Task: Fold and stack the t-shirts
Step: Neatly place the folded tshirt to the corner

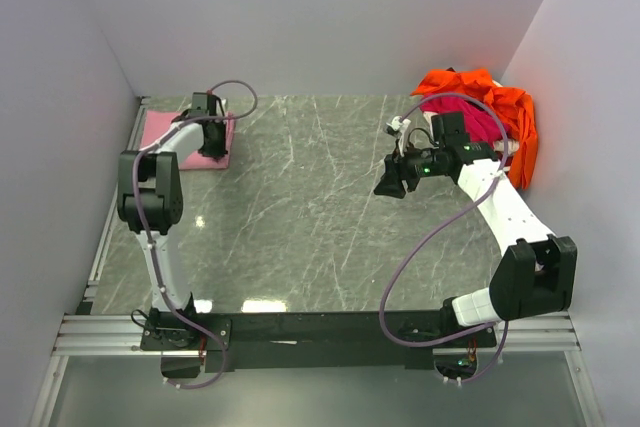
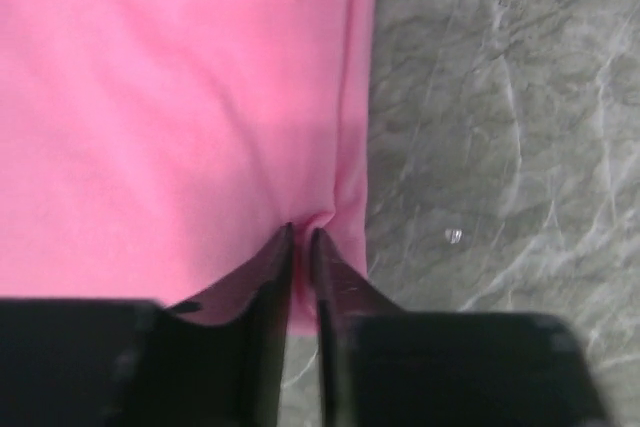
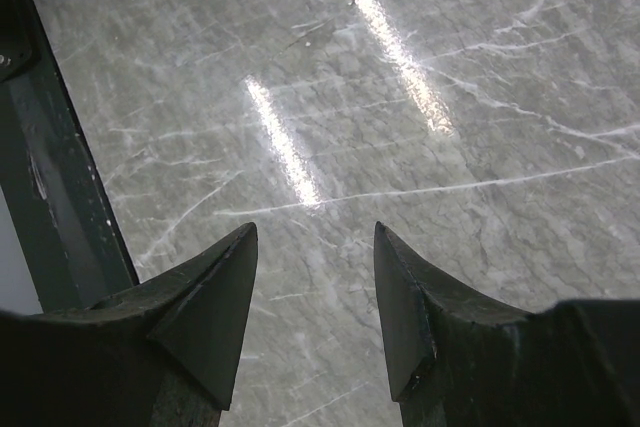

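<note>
Pink shirt (image 1: 163,133): light pink, lying flat at the far left corner of the marble table (image 1: 300,207). From above it looks like a pretty tidy rectangle, and the left arm covers part of it.
Pink shirt edge: in the left wrist view the right-hand edge is doubled over and runs straight along the grey stone, with a few soft creases in the cloth.
Left gripper (image 2: 302,232): down on that edge with the jaws almost together, pinching a little pucker of pink fabric between the tips.
Orange shirt (image 1: 515,117): bunched up at the far right corner against the wall, not folded at all.
Magenta shirt (image 1: 484,125): crumpled in the same heap, tucked in with the orange one draped around it.
Right gripper (image 3: 315,237): jaws apart with nothing between them, just bare marble and two glare streaks underneath. It's near the heap but not touching it.
Dark rail (image 3: 50,177): runs along the left side of the right wrist view.
Purple cable (image 1: 420,247): loops off the right arm over the table.
</note>
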Controlling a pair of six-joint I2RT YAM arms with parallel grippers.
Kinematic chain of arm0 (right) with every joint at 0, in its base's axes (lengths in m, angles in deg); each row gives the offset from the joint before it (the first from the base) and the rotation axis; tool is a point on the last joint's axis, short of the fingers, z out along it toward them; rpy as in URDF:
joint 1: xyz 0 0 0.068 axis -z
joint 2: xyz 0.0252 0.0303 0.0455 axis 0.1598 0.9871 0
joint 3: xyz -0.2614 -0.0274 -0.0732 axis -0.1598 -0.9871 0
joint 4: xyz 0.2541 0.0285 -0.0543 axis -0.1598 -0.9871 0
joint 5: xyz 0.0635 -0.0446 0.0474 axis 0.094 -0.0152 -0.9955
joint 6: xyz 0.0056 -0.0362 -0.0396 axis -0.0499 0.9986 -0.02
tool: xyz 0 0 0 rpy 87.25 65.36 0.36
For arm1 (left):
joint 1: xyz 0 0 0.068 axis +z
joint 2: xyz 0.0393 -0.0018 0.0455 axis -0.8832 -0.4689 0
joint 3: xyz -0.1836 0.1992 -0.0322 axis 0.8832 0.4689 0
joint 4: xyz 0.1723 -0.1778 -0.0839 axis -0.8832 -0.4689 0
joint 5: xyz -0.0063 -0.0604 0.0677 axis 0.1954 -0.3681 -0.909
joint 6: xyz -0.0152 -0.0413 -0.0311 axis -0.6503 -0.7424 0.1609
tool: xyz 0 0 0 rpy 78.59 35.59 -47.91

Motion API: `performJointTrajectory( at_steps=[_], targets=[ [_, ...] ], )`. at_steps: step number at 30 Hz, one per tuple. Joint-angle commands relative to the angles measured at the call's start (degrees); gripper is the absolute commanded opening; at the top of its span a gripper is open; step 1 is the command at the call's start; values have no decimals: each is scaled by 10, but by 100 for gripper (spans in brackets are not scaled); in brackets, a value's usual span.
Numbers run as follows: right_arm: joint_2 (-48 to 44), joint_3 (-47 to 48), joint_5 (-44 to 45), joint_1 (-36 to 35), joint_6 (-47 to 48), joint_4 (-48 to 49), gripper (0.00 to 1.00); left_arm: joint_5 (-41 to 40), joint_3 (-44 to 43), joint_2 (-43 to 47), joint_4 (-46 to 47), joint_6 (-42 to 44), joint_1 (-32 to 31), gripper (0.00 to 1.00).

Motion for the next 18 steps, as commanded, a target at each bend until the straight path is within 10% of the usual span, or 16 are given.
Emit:
performJointTrajectory(
  at_steps=[1, 6, 10, 18],
  targets=[
    [-22, 27, -17, 0, 7, 0, 57, 16, 14, 83, 19, -28, 9, 23],
    [-26, 25, -17, -1, 7, 1, 57, 16, 76, 205, 87, -93, 29, 64],
    [-23, 27, -19, -1, 9, -2, 57, 91, 83, 224, 92, -152, 84, 64],
    [-22, 27, -17, 0, 8, -1, 57, 138, 55, 146, 74, -160, 128, 33]
  ],
)
